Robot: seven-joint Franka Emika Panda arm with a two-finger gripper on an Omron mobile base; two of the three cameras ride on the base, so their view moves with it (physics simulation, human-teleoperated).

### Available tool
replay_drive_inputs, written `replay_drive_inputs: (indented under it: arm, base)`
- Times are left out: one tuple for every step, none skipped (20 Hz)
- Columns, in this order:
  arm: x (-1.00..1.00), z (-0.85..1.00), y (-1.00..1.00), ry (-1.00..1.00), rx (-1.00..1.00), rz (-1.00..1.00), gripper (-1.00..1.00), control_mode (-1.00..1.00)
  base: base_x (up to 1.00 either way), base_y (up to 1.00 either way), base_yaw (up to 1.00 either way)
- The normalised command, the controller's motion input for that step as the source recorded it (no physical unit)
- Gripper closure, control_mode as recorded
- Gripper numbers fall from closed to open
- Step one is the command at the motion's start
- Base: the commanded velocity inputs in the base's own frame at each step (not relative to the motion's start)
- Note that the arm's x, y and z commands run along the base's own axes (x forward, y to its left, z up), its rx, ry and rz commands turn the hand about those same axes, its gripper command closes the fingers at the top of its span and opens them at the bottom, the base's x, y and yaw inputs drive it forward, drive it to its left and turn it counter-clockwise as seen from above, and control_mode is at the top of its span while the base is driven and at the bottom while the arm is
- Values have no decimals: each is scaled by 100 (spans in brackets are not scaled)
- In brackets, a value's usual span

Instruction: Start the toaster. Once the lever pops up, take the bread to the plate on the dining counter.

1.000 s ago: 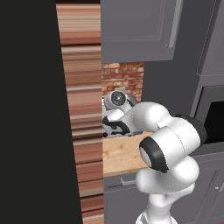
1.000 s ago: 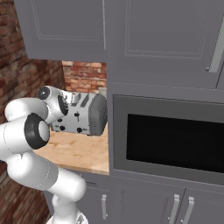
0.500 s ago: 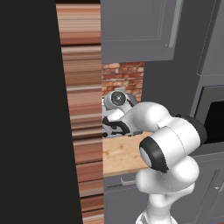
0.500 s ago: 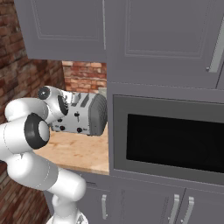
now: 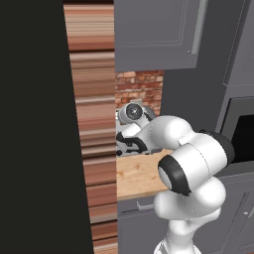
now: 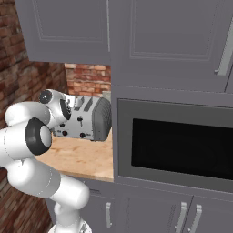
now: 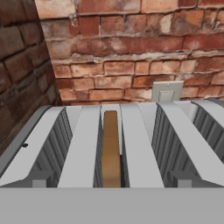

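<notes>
The silver-grey toaster [image 6: 93, 120] stands on a wooden counter [image 6: 82, 157] in a brick-walled nook. Its front shows small black knobs and levers. In the hand view I look along the toaster's top [image 7: 83, 144] with its several slots. The bread [image 7: 110, 148], a brown slice seen edge-on, stands down in the second slot from the left. My gripper [image 6: 68, 109] hovers at the toaster's upper front left, pointing at the back wall and holding nothing. Its fingertips are hidden, so I take it as open. The plate and the dining counter are out of view.
A black built-in microwave [image 6: 177, 145] sits right of the toaster. Grey wall cabinets [image 6: 73, 32] hang low over the nook. Brick walls [image 7: 26, 65] close it at the left and back, with a wall socket [image 7: 166, 91] behind. My own arm [image 5: 193, 168] blocks much of the left base view.
</notes>
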Motion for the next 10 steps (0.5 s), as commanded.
replay_drive_inputs:
  arm:
    - [0, 0, 0, 0, 0, 0, -100, -100]
    - [0, 0, 0, 0, 0, 0, -100, -100]
    - [0, 0, 0, 0, 0, 0, -100, -100]
    - [0, 0, 0, 0, 0, 0, -100, -100]
    - [0, 0, 0, 0, 0, 0, -100, -100]
    - [0, 0, 0, 0, 0, 0, -100, -100]
    - [0, 0, 0, 0, 0, 0, -100, -100]
    - [0, 0, 0, 0, 0, 0, -100, -100]
    - [0, 0, 0, 0, 0, 0, -100, -100]
    - [0, 0, 0, 0, 0, 0, -100, -100]
  base:
    - [0, 0, 0]
    - [0, 0, 0]
    - [0, 0, 0]
    - [0, 0, 0]
    - [0, 0, 0]
    - [0, 0, 0]
    - [0, 0, 0]
    - [0, 0, 0]
    - [0, 0, 0]
    - [0, 0, 0]
